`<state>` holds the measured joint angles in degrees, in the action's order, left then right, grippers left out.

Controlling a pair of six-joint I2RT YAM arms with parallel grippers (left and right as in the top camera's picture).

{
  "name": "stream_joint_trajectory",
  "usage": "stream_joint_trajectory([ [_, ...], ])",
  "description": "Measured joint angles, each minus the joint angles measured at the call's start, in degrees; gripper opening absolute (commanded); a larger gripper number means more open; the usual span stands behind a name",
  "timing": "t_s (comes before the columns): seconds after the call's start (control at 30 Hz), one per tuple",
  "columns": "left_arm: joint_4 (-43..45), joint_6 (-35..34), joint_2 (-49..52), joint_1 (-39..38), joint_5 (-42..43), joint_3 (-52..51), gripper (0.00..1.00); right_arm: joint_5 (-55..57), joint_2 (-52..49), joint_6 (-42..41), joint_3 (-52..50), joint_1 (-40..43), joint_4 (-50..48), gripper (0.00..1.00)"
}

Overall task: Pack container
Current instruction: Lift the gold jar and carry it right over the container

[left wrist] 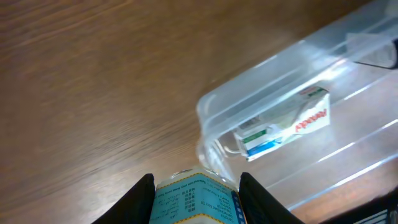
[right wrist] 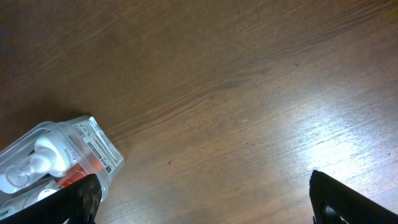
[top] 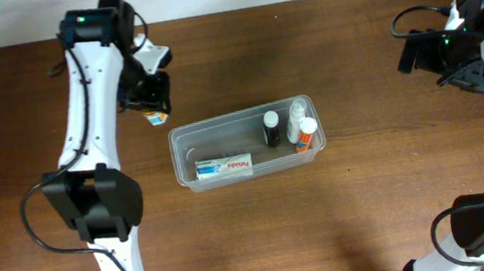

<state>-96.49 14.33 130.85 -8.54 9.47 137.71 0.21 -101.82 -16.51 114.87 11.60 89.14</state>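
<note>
The clear container [top: 248, 144] lies mid-table, holding a white box [top: 223, 165], a black bottle [top: 271, 128], a white bottle and an orange bottle [top: 300, 121]. My left gripper [top: 153, 105] hovers off its back left corner, shut on a small bottle with a blue and yellow label [left wrist: 196, 202]; the black fingers [left wrist: 138, 200] press both sides of it. The container's corner [left wrist: 214, 112] and the white box [left wrist: 283, 124] show ahead in the left wrist view. My right gripper [top: 455, 63] hangs open at the far right, over bare wood, with the container's end [right wrist: 56, 155] at the left of its view.
The brown wooden table [top: 345, 225] stretches around the container. Both white arm bases [top: 93, 205] stand at the table's near side, left and right. A pale wall edge runs along the back.
</note>
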Motion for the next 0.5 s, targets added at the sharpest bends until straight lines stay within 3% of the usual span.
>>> stream_joint_trajectory([
  [0.5,0.00,-0.74,0.00,-13.27,-0.09,0.00,0.32,0.00,0.00,0.02,0.00,0.00,0.00,0.98],
])
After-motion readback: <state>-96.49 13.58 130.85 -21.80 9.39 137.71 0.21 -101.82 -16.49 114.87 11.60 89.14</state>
